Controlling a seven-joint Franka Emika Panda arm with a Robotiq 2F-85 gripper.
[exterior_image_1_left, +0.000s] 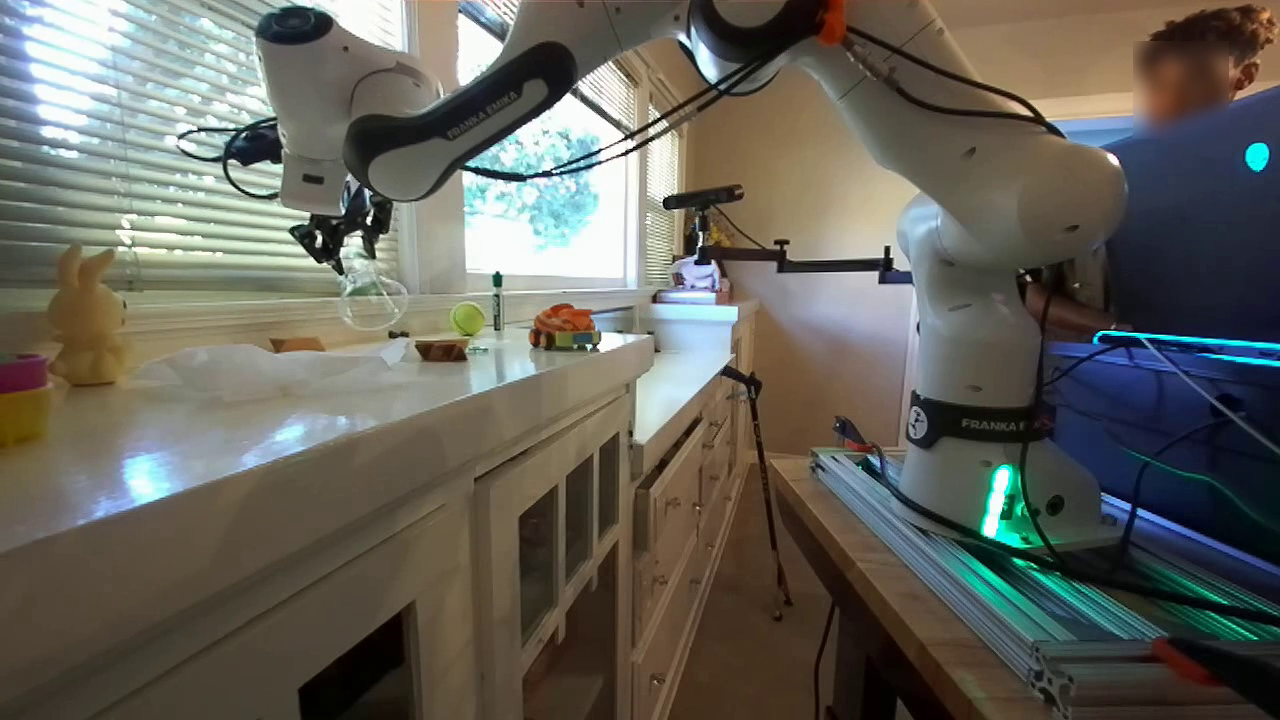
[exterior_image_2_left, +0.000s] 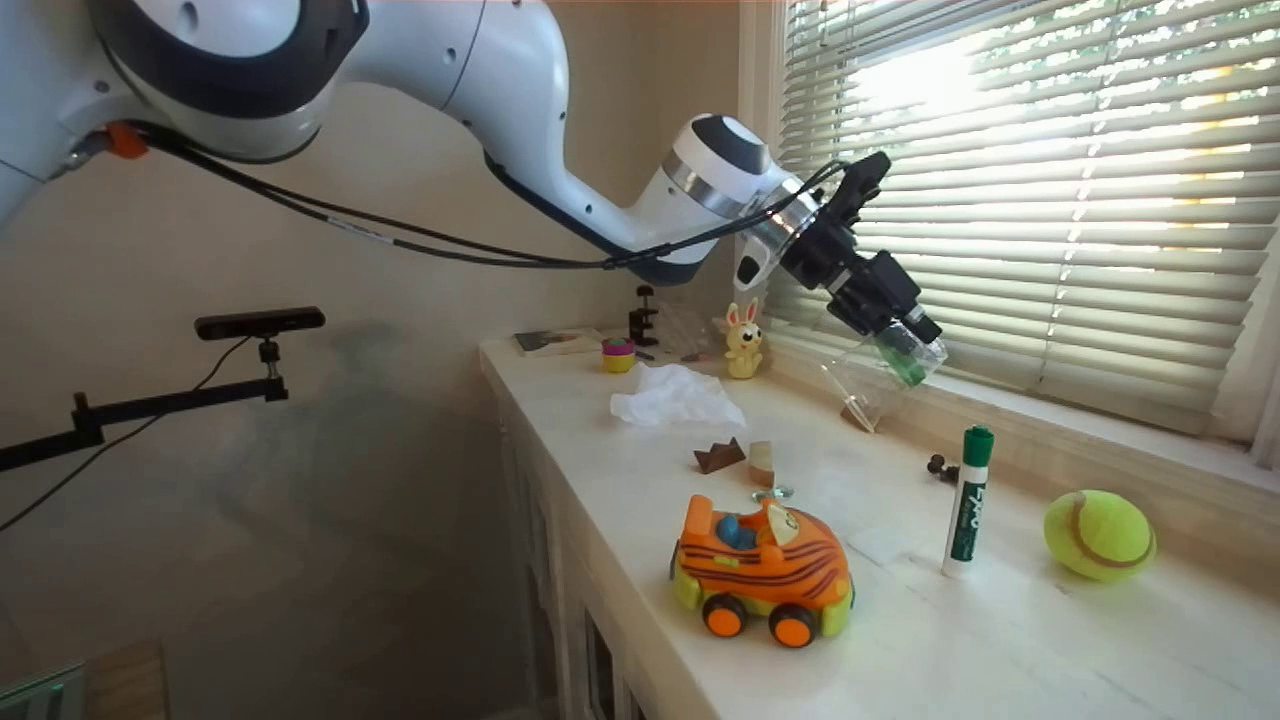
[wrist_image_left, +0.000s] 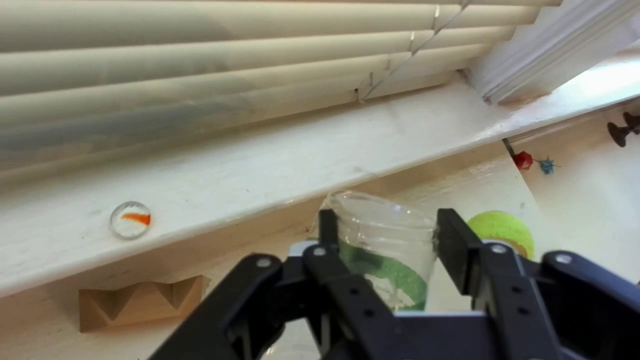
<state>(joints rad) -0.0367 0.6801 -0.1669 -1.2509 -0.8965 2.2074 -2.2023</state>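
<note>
A clear plastic cup with a green-and-white print (wrist_image_left: 385, 270) sits between the pads of my gripper (wrist_image_left: 388, 223), which is shut on it; both pads touch its sides in the wrist view. Seen in an exterior view, the cup (exterior_image_2_left: 872, 380) is tilted and held over the back of the counter by the blinds, with the gripper (exterior_image_2_left: 912, 332) at its upper right end. From another angle the gripper (exterior_image_1_left: 345, 245) points down, and the transparent cup (exterior_image_1_left: 374, 300) hangs beneath it. Part of the cup is hidden by the fingers.
On the white counter (exterior_image_2_left: 640, 480) stand an orange toy car (exterior_image_2_left: 765, 570), an upright green-capped marker (exterior_image_2_left: 968, 500), a tennis ball (exterior_image_2_left: 1100, 535) and a yellow bunny (exterior_image_2_left: 743, 340). Crumpled white plastic (exterior_image_2_left: 675, 395) and a brown folded piece (wrist_image_left: 142, 304) lie nearby. The sill (wrist_image_left: 300, 160) and blinds border the back.
</note>
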